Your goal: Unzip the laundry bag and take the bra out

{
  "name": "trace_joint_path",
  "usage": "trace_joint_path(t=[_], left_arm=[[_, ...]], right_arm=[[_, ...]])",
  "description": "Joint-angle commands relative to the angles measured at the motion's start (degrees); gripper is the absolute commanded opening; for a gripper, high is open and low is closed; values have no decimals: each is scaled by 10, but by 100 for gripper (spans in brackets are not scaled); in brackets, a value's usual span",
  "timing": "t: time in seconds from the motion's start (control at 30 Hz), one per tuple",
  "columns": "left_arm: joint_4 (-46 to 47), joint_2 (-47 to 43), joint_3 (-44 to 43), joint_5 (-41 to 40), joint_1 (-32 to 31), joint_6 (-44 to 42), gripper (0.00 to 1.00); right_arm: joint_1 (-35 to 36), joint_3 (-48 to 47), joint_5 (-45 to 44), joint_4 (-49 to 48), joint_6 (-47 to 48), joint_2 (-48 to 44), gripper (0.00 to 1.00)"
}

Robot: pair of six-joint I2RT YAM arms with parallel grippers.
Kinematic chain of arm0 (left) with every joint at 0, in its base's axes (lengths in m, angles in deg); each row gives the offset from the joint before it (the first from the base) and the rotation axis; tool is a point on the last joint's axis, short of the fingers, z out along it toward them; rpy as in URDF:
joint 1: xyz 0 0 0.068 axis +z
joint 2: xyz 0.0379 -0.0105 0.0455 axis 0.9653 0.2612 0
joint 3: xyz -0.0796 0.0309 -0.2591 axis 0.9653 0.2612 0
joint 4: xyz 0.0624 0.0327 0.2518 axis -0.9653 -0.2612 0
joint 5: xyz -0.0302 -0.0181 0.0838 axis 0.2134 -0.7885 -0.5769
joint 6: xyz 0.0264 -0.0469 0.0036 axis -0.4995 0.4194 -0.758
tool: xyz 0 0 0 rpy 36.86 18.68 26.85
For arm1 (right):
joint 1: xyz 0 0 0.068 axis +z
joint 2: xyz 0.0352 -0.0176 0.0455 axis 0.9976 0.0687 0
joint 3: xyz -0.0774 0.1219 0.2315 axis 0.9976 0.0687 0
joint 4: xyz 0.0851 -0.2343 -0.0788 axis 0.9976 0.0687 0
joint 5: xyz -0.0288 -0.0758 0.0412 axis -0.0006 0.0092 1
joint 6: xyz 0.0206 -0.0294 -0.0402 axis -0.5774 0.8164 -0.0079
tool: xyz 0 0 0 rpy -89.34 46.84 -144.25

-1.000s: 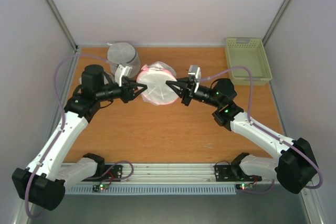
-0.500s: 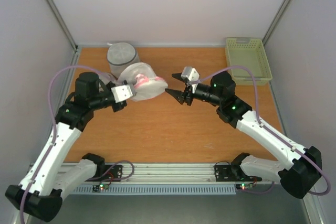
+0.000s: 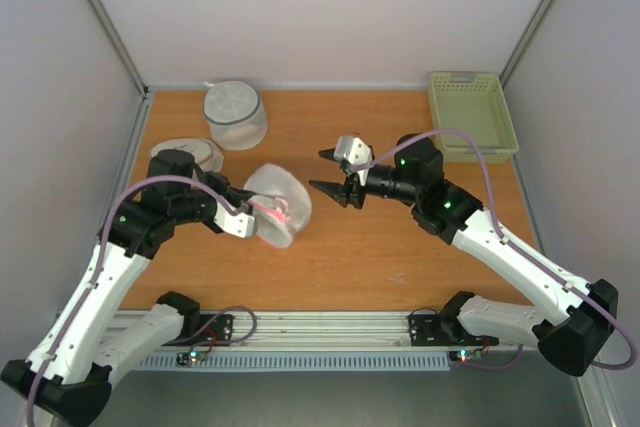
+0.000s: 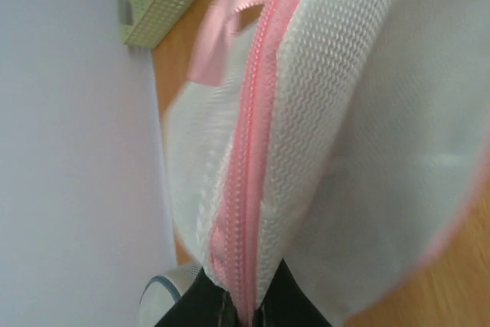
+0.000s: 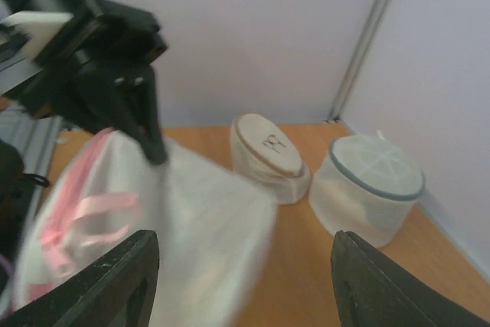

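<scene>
**Top view.** L gripper [image 3: 243, 221] was clamped shut on the rim of the laundry bag [image 3: 278, 203], which was tipped on edge, held up left of centre above the table [image 3: 400, 257]. R gripper [image 3: 320, 171] had its jaws apart w/ nothing in them, near the bag's right side but not touching. Grey-banded bag [image 3: 235, 112] and flat bag [image 3: 190, 152] sat at back left, basket [image 3: 470, 112] at back right.

**L wrist.** Gripper [image 4: 243, 308] pinched the pink zipper [image 4: 251, 158] band at the bag's [image 4: 360, 105] edge. Teeth looked closed along the whole visible stretch. Pink ribbon [image 4: 214, 36] hung off the upper end; couldn't pick out the slider.

**R wrist.** Gripper [image 5: 241, 266] was open and empty. The bag [image 5: 184, 220] was blurred, hanging from the L gripper [image 5: 145, 139].

**Progress, est.:** early. Bag gripped and tilted, unzipping not visibly begun, bra not seen in any view, presumably inside. Left: open zipper, pull bra out.

**Writing:** dark mark on the flat bag's [image 5: 268, 147] top, illegible. No brands readable.
</scene>
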Motion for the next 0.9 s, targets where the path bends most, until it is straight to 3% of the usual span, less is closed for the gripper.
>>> trace_joint_path(t=[0.0,0.2,0.4,0.57,0.7,0.87], left_arm=[[2,-22,-24,13,-6,157,0],[56,-64,25,5,-9,189,0],[52,-61,28,18,-11,141,1],[13,-51,14,22,-17,135,1],[-8,-49,6,19,-19,146,1],[-8,-48,3,24,-20,148,1]], right_arm=[[42,8,-4,-5,-7,-29,62],[81,7,11,32,-2,-28,59],[109,5,-50,69,115,-46,51],[193,4,-188,90,278,-34,44],[269,30,-318,61,369,-38,44],[290,39,-367,24,419,-37,40]])
